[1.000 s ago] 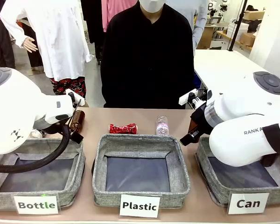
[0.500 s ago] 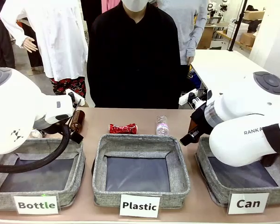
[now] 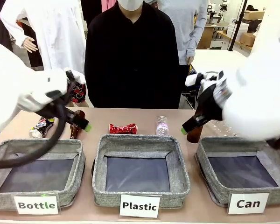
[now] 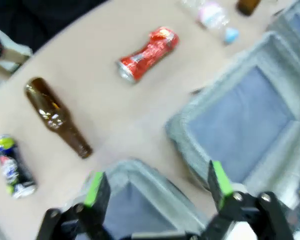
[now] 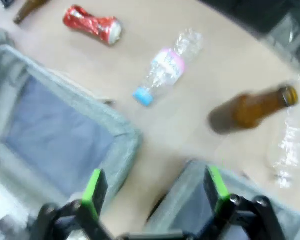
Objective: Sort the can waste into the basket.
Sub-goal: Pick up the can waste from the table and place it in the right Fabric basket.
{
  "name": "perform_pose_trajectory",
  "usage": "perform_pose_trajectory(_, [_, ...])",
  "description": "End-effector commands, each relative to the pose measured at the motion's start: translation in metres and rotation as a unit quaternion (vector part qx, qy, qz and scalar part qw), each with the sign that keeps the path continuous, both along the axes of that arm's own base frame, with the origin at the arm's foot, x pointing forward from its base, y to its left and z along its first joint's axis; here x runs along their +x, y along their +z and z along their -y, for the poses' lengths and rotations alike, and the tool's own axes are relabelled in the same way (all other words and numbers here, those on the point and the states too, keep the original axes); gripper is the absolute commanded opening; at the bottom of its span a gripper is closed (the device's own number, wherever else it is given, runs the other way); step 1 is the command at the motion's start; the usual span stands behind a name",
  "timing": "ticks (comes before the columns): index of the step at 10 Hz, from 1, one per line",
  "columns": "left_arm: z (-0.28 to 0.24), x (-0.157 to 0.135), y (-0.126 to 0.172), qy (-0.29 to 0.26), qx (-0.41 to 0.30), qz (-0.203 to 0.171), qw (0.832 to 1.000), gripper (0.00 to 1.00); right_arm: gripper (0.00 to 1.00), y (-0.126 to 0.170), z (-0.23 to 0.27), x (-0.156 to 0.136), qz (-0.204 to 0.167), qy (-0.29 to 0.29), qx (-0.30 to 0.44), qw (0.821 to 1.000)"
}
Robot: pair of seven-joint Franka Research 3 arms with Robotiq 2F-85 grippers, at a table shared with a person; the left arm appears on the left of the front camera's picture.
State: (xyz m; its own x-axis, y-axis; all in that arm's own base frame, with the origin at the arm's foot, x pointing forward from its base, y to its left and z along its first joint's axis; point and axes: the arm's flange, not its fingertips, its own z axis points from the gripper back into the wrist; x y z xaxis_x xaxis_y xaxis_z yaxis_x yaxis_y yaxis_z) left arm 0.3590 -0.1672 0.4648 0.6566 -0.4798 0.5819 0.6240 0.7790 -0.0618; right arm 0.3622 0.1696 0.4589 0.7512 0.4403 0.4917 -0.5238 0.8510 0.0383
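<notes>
Red can (image 3: 122,129) on beige table (image 3: 144,116), dark can (image 3: 41,127) at left, person (image 3: 130,56) behind

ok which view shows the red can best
Left wrist view: the crushed red can lies whole and largest there. The right wrist view has it smaller near the top edge; the front view shows it small behind the Plastic basket.

One can (image 3: 122,129) lies behind the middle basket (image 3: 141,142), the other can (image 3: 40,127) farther left

Bright, even overhead light with soft shadows; both wrist views smear with motion blur, and the front view's arms blur.
</notes>
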Motion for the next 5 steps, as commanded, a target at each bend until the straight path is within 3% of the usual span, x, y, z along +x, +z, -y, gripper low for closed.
perform_pose_trajectory(1, [-0.057,-0.058,0.034,-0.026,-0.027,-0.034,0.999,1.0,1.0,0.062,0.035,-0.033,-0.076,-0.057,0.092,0.991])
perform_pose_trajectory(2, [-0.09,-0.069,0.044,-0.003,-0.045,-0.018,0.999,1.0,1.0,0.072,0.07,-0.048,-0.09,-0.057,0.156,0.982])
perform_pose_trajectory(3, [-0.128,-0.061,0.047,0.025,-0.083,-0.057,0.995,1.0,1.0,0.072,0.113,-0.054,-0.11,-0.072,0.232,0.964])
perform_pose_trajectory(4, [-0.172,-0.052,0.042,0.073,-0.144,-0.086,0.983,1.0,1.0,0.064,0.161,-0.06,-0.123,-0.113,0.314,0.934])
perform_pose_trajectory(5, [-0.219,-0.052,0.029,0.141,-0.232,-0.109,0.956,1.0,1.0,0.05,0.211,-0.066,-0.123,-0.158,0.375,0.905])
